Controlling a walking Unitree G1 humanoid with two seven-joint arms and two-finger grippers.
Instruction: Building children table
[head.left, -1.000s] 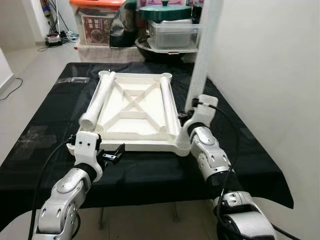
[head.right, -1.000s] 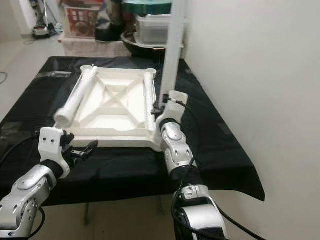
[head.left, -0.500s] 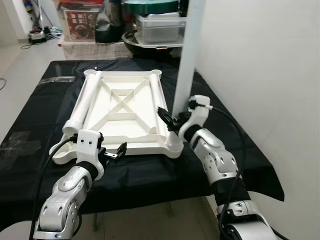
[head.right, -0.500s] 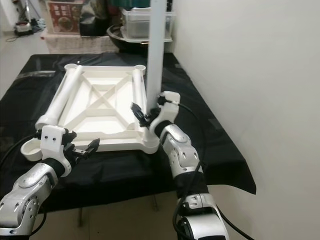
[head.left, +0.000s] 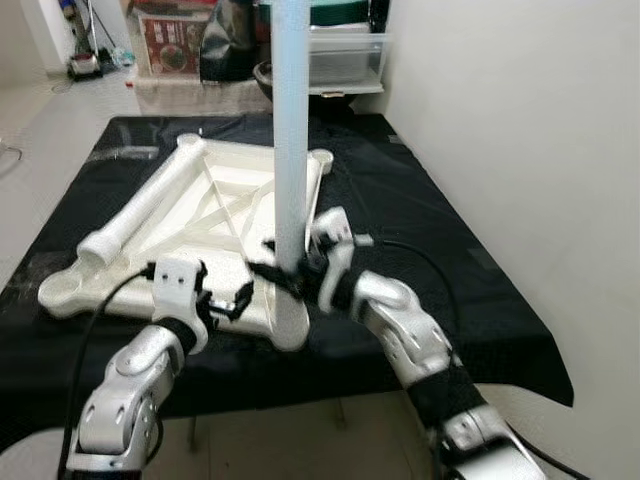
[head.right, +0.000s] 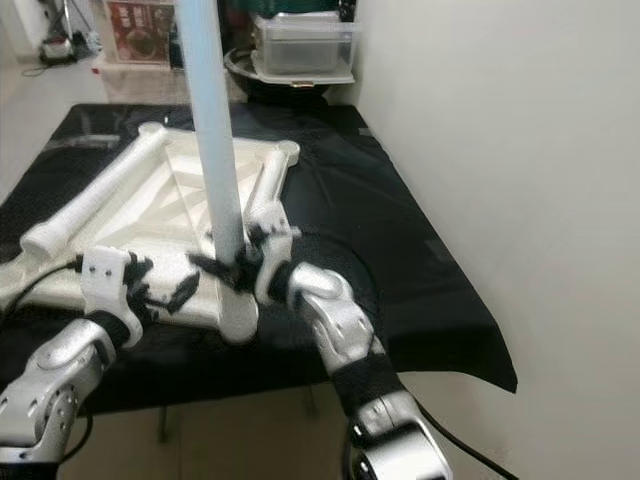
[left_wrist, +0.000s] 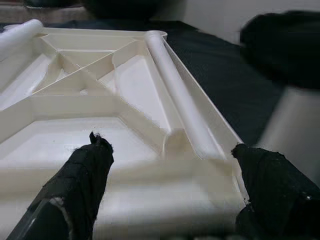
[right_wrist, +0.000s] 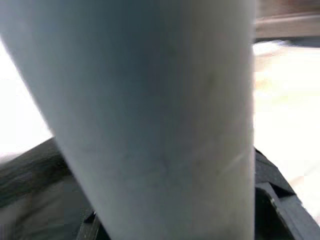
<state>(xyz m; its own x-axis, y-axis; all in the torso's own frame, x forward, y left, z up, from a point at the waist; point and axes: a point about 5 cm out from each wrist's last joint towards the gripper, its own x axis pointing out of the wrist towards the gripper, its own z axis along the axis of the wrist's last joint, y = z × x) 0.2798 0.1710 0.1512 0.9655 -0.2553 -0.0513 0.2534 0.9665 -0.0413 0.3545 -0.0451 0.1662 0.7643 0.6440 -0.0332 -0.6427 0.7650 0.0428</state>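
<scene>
The white tabletop (head.left: 205, 195) lies upside down on the black cloth (head.left: 420, 230). A white table leg (head.left: 290, 150) stands upright in the tabletop's near right corner socket (head.left: 288, 325). My right gripper (head.left: 288, 272) is shut on that leg low down, and the leg (right_wrist: 165, 110) shows very close in the right wrist view. My left gripper (head.left: 226, 300) is open just in front of the tabletop's near rim (left_wrist: 125, 170), touching nothing. A second leg (head.left: 140, 212) lies along the left side. A third leg (left_wrist: 175, 95) lies along the right rim.
Plastic boxes (head.left: 345, 55) and a dark pot (head.left: 270, 75) are stacked beyond the table's far end. A white wall (head.left: 520, 120) runs close along the right. The cloth's front edge (head.left: 330, 375) hangs near my arms, and bare floor (head.left: 60, 110) lies to the left.
The view has shifted. My right gripper has moved left with the upright leg, and the tabletop has turned on the cloth, bringing its near right corner close to my left gripper.
</scene>
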